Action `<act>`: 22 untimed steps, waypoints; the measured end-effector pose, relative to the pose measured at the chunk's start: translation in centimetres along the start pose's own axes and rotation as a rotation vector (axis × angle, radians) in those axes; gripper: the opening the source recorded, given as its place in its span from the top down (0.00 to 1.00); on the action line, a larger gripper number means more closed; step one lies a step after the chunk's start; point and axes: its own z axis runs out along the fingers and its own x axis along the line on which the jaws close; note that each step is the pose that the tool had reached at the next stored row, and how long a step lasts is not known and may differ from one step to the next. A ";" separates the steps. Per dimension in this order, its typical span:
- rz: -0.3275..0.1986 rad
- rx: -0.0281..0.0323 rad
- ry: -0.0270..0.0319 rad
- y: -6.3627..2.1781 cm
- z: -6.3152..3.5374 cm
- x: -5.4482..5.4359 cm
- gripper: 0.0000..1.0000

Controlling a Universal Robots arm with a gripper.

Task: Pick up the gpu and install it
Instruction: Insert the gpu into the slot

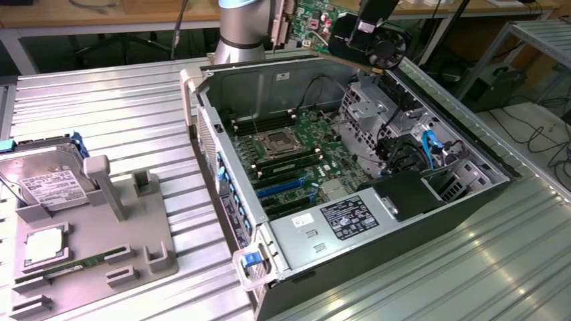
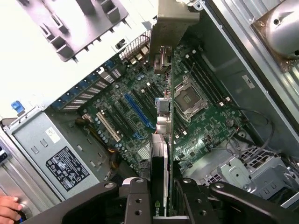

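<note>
The gpu (image 1: 309,21), a green circuit card with a black fan and a pale metal bracket at one end, hangs in the air above the far edge of the open computer case (image 1: 464,200). My gripper (image 1: 368,25) is shut on it near the fan end. In the wrist view the gpu (image 2: 164,140) runs edge-on away from my gripper (image 2: 161,193), held between both fingers (image 2: 136,198), its bracket (image 2: 175,25) at the far end. Below it lies the motherboard (image 2: 126,126) with a blue slot (image 2: 138,112) and the processor socket (image 2: 189,98).
A grey holder tray (image 1: 134,234) at the exterior view's left carries a silver hard drive (image 1: 45,182) and a green memory stick (image 1: 76,262). The power supply (image 1: 352,217) lies along the case's near side, and drive cages fill its right end. A person's fingers (image 2: 8,205) show by the case.
</note>
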 end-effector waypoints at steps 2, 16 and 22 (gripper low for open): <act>-0.028 -0.0006 0.0010 0.00 0.00 0.0 0.73; -0.210 -0.0044 0.0077 -0.01 0.00 0.0 0.73; -0.304 -0.0064 0.0112 -0.01 0.00 0.0 0.73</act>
